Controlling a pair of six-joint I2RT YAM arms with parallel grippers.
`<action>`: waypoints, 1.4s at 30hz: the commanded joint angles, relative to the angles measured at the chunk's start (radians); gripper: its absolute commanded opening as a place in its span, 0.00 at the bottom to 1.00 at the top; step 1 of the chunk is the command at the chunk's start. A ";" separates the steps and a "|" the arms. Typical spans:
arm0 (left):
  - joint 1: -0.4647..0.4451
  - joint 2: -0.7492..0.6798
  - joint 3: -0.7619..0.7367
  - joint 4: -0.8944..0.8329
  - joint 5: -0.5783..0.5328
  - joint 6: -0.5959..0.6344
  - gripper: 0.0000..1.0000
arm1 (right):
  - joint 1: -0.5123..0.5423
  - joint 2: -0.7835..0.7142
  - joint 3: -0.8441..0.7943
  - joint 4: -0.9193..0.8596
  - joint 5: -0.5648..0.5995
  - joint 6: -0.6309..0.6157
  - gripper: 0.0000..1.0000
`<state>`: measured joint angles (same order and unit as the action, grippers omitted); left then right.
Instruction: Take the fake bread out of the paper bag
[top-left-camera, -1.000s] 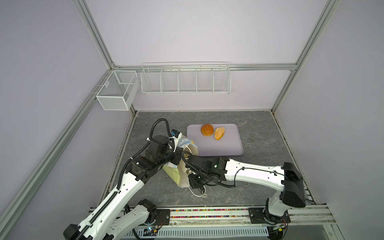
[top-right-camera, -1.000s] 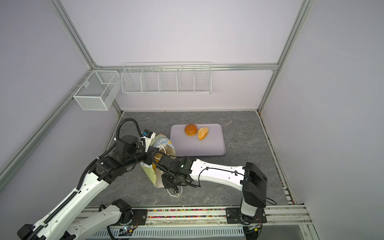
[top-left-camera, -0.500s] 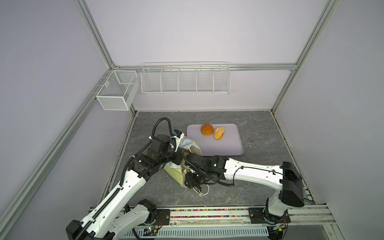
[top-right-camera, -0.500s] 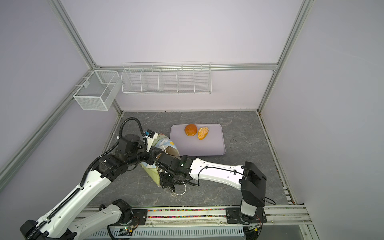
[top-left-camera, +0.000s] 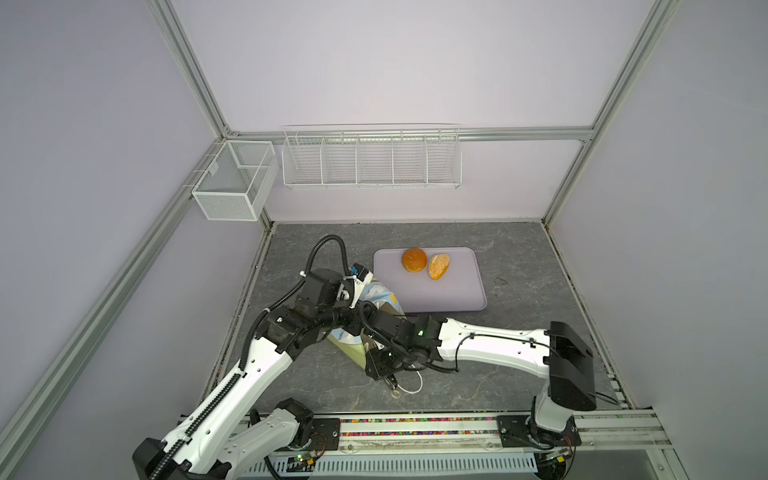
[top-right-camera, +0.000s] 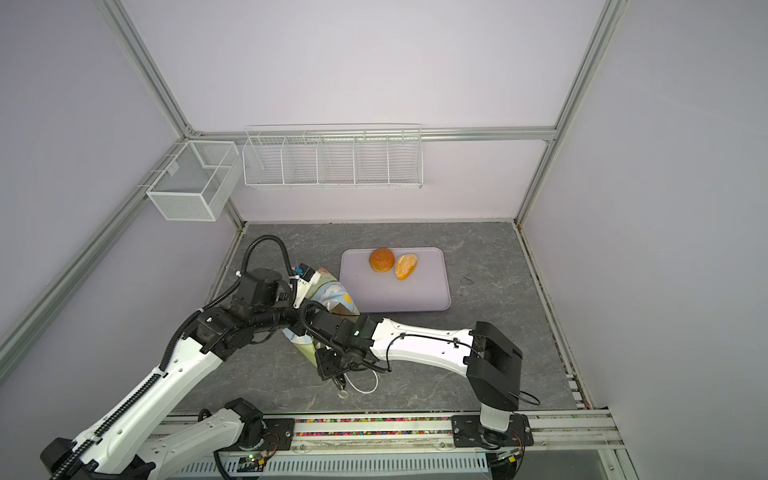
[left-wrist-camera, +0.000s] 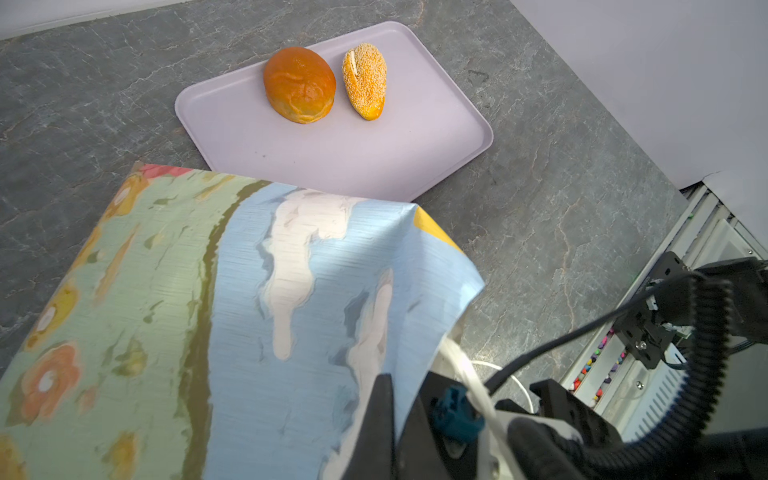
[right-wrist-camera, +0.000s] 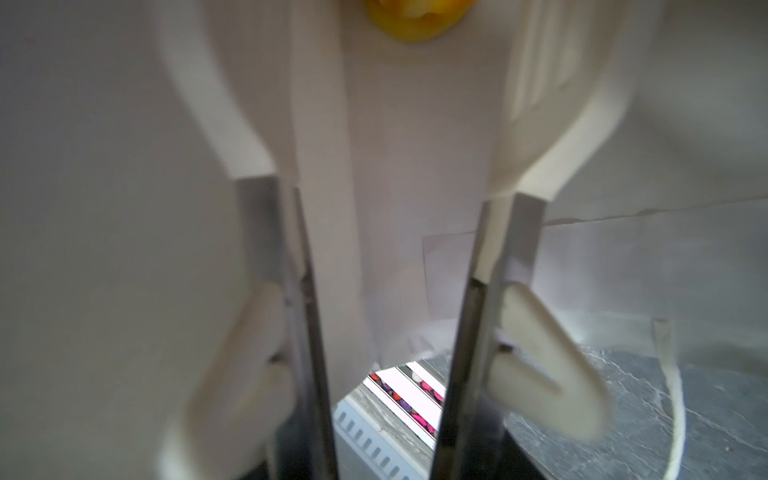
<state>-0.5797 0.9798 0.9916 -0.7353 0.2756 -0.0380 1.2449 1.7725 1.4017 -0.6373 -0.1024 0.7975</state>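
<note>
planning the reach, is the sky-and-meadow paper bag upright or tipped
Tipped: the printed paper bag shows a broad face upward, white cord handle lying on the grey table.

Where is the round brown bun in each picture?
Top view: the round brown bun sits at the tray's far edge, above the middle.
Top view: same place on the tray, bun a bit further left.
Left wrist view: bun near the top, on the tray.
Right wrist view: not in it; only the paper bag's white inside.
Landmark: the seeded roll lying next to it.
</note>
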 joint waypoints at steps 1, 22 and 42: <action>-0.003 -0.025 0.055 0.006 0.042 0.034 0.00 | 0.004 -0.028 -0.023 0.023 0.018 -0.031 0.37; -0.003 -0.061 0.017 -0.013 -0.051 0.176 0.00 | 0.031 -0.187 -0.159 -0.037 0.078 -0.078 0.09; -0.003 -0.012 0.031 0.085 -0.182 -0.040 0.00 | 0.053 -0.361 -0.202 -0.137 0.262 -0.059 0.07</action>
<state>-0.5808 0.9508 0.9970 -0.6800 0.1299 -0.0219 1.2911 1.4532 1.2129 -0.7551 0.1078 0.7300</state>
